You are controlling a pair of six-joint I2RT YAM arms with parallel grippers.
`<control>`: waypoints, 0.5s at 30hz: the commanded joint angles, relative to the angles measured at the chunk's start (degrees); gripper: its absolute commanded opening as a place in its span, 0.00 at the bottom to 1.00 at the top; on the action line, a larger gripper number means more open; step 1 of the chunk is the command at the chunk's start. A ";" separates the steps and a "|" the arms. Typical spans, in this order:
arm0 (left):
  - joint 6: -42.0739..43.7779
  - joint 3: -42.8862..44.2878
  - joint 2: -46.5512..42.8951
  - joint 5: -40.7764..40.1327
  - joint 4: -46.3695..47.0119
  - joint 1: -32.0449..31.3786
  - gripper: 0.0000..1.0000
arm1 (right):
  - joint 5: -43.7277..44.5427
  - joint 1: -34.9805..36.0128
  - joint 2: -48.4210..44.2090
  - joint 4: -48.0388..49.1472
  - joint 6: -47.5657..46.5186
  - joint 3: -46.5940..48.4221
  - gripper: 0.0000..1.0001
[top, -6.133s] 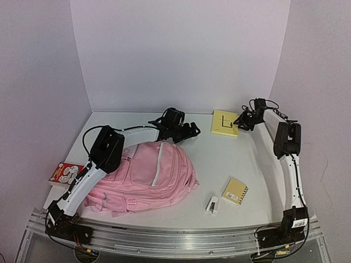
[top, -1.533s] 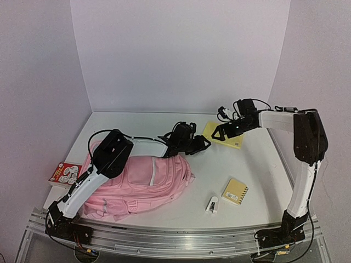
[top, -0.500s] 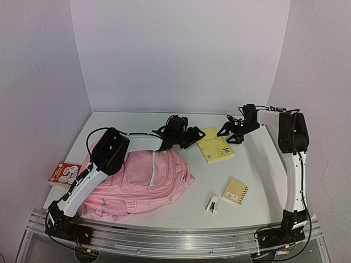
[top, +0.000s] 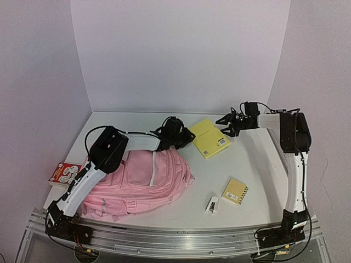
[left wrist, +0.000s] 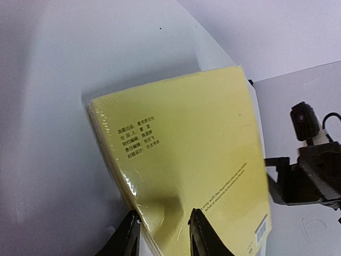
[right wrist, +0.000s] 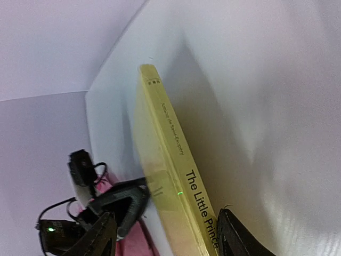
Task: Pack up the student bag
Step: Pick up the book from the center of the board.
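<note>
Student bag: lies on the near-left part of the table, under the left arm, in the same spot as before.
Yellow book: six seconds ago it lay flat at the back right; it has since crossed toward the middle and now sits slightly further back than half a second ago.
Left gripper: jaws are at the book's left side, toward the back, one finger on the cover and one at its edge.
Right gripper: jaws spread wide, straddling the spine end of the book; it has come closer since half a second ago.
</note>
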 commanded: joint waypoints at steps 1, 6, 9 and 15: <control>-0.78 -2.61 0.47 4.06 -4.82 -4.02 0.32 | -18.24 5.01 -7.33 20.85 14.10 -0.02 0.56; 0.32 -3.42 -1.07 2.47 -5.46 -3.94 0.32 | -21.59 5.05 -8.24 17.32 9.80 -4.41 0.53; 1.34 -4.56 -2.51 1.72 -5.58 -3.93 0.33 | -14.14 4.84 -7.83 -11.07 -9.63 -0.89 0.53; 3.83 -3.22 -3.42 0.68 -8.88 -3.93 0.33 | 3.87 6.63 -9.62 -32.31 -33.83 3.06 0.59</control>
